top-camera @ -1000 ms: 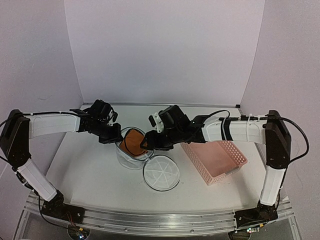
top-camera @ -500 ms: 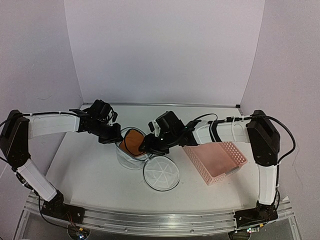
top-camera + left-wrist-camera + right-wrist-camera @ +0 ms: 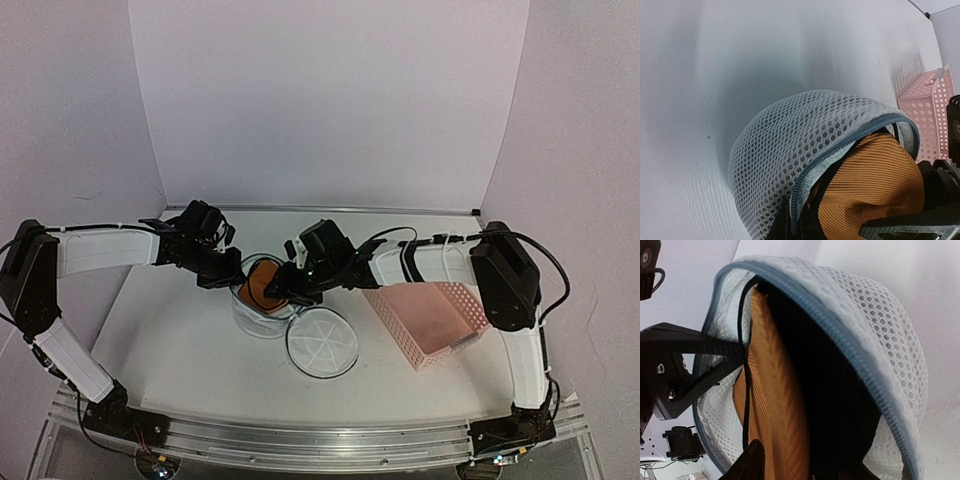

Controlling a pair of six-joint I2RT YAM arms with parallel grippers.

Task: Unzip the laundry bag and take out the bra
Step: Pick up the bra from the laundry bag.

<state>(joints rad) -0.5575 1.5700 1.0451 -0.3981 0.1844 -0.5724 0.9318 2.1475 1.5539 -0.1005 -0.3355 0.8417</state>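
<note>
Left of the frame's middle, the left gripper pinches the zipper rim of the open laundry bag, which looks light and floppy. The bra stands inside it and is probably soft and springy. The right gripper, jaws apart, straddles its orange cup, a sound place to grip.

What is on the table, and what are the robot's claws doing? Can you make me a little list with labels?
Bag: laundry bag, white mesh, zipper open, in the middle of the table
Inside it: bra, orange side showing, not out yet
Holder: left claw, seems to pinch the bag's rim
Reacher: right claw, at the bag's opening with the bra between its fingers; grip unclear
In front: ribbed white disc, lying flat
Right side: pink basket, beside the bag
</note>
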